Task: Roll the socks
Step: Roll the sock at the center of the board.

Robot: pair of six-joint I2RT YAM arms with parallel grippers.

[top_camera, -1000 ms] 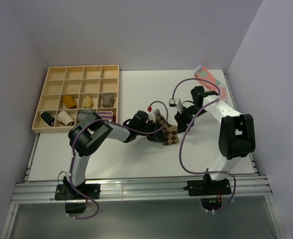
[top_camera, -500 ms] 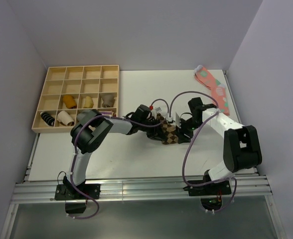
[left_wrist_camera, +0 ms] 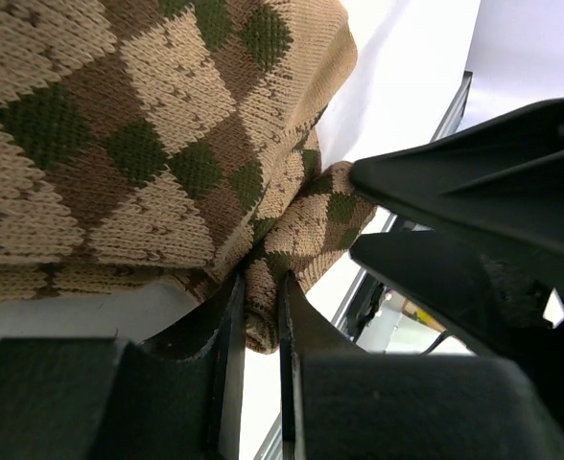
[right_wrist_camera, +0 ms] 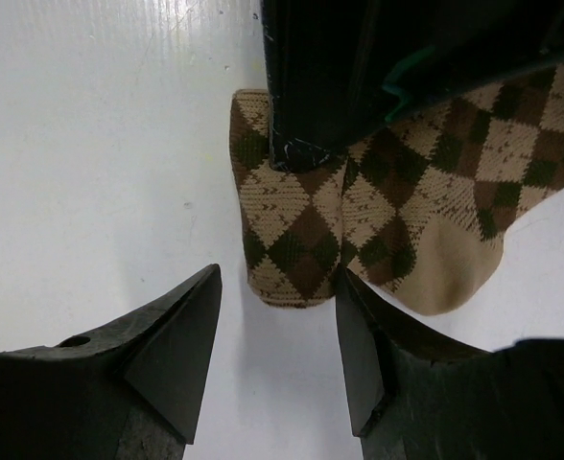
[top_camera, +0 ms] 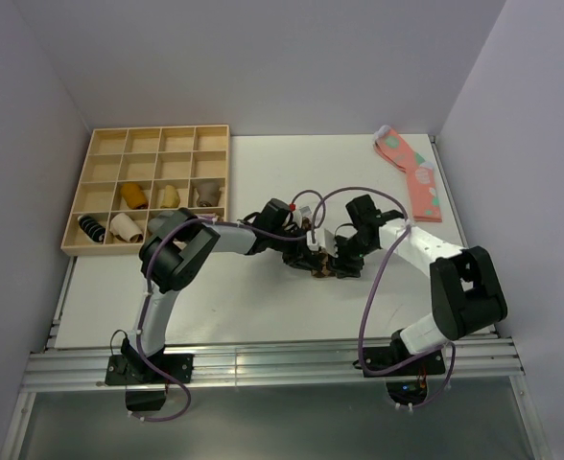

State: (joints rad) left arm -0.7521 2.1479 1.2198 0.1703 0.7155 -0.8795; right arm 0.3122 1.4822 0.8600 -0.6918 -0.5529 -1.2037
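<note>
Tan argyle socks (left_wrist_camera: pixel 148 144) sit pinched in my left gripper (left_wrist_camera: pixel 259 307); my right gripper (right_wrist_camera: pixel 277 287) gapes just short of them.

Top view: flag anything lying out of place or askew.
Only the pink socks stand out: unrolled, lying slantwise at the far right edge of the table, far from the tray holding rolled socks.

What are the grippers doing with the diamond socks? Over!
Left gripper shut on a fold of the socks. Right gripper open, straddling their end, no grip. Both grippers crowded close together.
</note>
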